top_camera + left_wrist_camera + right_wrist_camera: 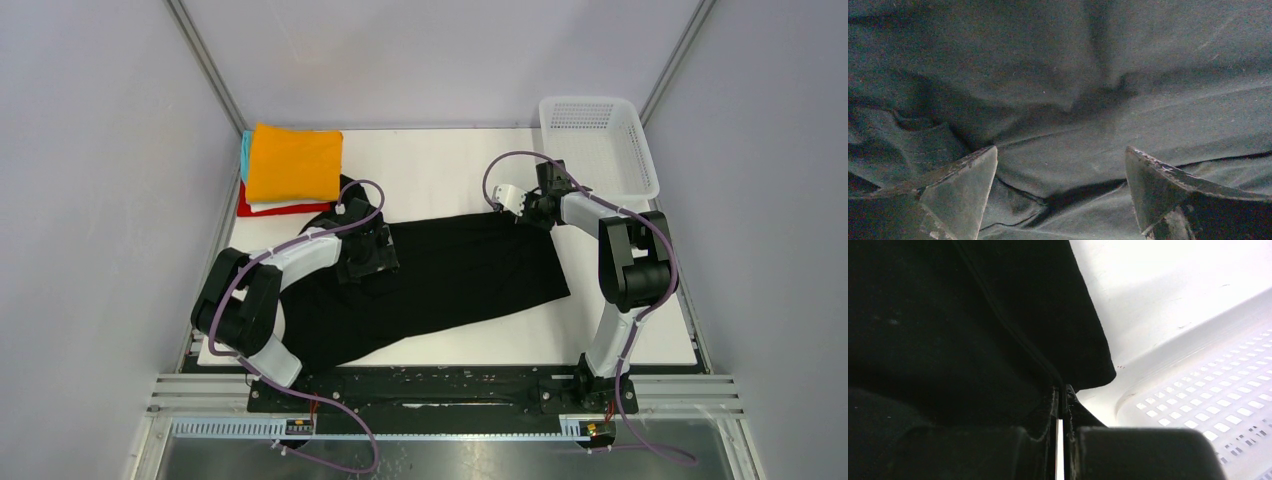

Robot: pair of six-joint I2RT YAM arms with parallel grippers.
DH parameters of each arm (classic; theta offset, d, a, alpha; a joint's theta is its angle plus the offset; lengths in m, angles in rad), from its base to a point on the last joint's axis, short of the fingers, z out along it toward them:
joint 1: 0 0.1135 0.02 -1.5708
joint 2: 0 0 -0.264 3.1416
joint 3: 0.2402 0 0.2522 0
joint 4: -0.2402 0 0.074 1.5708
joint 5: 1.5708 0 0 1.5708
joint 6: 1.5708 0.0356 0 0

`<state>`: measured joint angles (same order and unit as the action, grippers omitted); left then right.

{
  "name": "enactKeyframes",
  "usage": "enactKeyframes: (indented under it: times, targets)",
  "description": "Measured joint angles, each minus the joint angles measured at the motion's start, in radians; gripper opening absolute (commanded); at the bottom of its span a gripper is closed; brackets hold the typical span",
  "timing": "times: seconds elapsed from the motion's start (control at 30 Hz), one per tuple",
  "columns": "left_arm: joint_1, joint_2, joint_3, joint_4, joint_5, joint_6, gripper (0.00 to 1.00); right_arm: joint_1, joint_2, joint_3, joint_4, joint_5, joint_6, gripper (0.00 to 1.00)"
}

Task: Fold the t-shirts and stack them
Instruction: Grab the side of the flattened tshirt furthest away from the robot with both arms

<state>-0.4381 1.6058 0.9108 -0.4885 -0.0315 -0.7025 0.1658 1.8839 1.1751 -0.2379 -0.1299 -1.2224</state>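
Near the white basket [598, 140], the right gripper [508, 200] was clenched on a sliver of hem of the black t-shirt [470, 265] spread mid-table; a pull could slip it free. The left gripper [365, 255] hung released over the cloth, pinning nothing, so the shirt might drag.

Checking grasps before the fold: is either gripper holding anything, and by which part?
The right gripper pinches the black t-shirt by its hemmed far edge; the left gripper is open over the cloth, holding nothing.
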Motion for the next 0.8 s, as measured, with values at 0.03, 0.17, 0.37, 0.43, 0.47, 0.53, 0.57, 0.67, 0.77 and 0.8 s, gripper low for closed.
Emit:
enactKeyframes:
  times: [0.03, 0.17, 0.37, 0.43, 0.47, 0.53, 0.57, 0.67, 0.77, 0.8]
  targets:
    - [0.0, 0.0, 0.0, 0.0, 0.0, 0.0, 0.99, 0.0, 0.0, 0.0, -0.001, -0.002, 0.0, 0.0]
    - [0.0, 0.005, 0.006, -0.008, -0.004, 0.004, 0.99, 0.0, 0.0, 0.018, -0.005, -0.004, 0.017, 0.0]
    - [0.0, 0.009, 0.011, -0.016, -0.009, 0.006, 0.99, 0.0, 0.0, 0.059, 0.021, -0.014, 0.06, 0.0]
    - [0.0, 0.011, 0.013, -0.018, -0.01, 0.006, 0.99, 0.0, 0.002, 0.064, 0.023, -0.014, 0.069, 0.0]
    - [0.0, 0.013, 0.015, -0.02, -0.01, 0.006, 0.99, 0.0, 0.006, 0.068, 0.024, -0.014, 0.074, 0.0]
    - [0.0, 0.015, 0.019, -0.025, -0.011, 0.006, 0.99, 0.0, 0.021, 0.084, 0.027, -0.013, 0.087, 0.0]
    - [0.0, 0.016, 0.02, -0.027, -0.012, 0.006, 0.99, 0.0, 0.032, 0.093, 0.03, -0.013, 0.095, 0.0]
    - [0.0, 0.019, 0.025, -0.035, -0.016, 0.006, 0.99, 0.0, 0.068, 0.124, 0.045, -0.01, 0.117, 0.0]
    - [0.0, 0.021, 0.026, -0.04, -0.022, 0.007, 0.99, 0.0, 0.101, 0.153, 0.058, 0.003, 0.143, 0.0]
    - [0.0, 0.021, 0.027, -0.042, -0.023, 0.006, 0.99, 0.001, 0.11, 0.163, 0.062, 0.01, 0.155, 0.0]
